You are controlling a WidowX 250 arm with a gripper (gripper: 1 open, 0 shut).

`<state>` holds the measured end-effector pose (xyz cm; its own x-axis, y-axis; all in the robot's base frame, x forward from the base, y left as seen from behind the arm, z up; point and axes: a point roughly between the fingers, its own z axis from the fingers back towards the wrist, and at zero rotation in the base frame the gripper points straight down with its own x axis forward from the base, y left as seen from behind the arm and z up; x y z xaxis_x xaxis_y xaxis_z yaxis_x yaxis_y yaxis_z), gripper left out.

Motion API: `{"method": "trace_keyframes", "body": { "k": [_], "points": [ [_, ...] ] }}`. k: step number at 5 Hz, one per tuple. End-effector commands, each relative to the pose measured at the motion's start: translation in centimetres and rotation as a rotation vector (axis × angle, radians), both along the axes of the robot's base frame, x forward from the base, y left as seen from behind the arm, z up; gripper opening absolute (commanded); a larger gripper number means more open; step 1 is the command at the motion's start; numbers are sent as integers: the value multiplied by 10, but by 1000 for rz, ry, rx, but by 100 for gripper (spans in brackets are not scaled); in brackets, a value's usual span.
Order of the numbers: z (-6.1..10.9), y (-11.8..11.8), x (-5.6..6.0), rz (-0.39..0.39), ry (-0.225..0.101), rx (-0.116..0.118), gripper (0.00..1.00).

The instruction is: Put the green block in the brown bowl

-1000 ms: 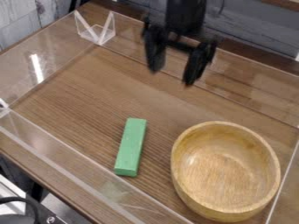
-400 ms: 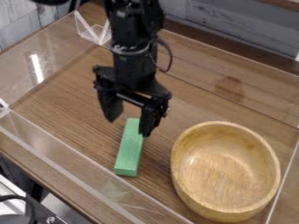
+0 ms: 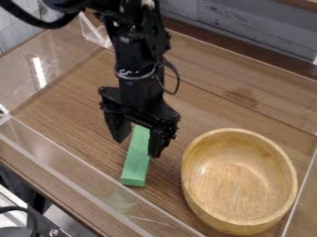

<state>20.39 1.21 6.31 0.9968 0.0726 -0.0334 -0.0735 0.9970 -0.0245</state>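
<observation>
End effector (image 3: 140,137) spread open astride green block's (image 3: 136,159) far end, brown bowl (image 3: 239,178) just beside, right.

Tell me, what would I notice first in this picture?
First, the black gripper in the middle, hanging open right over the top end of the green block. Next, the big brown bowl at the lower right, with nothing in it. Both rest on a wooden table.

Bare wood-grain tabletop (image 3: 235,97) lies open left of and behind the long flat bright green block (image 3: 137,156). The round light-brown wooden bowl (image 3: 239,179) crowds its right, and a clear plastic wall (image 3: 74,190) closes the front edge.
</observation>
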Motion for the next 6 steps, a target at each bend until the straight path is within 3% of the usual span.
{"method": "trace_keyframes", "body": {
  "k": [1, 6],
  "points": [
    [-2, 0, 4, 2, -32, -2, 100],
    [-23, 1, 8, 2, -53, -16, 100]
  ]
}}
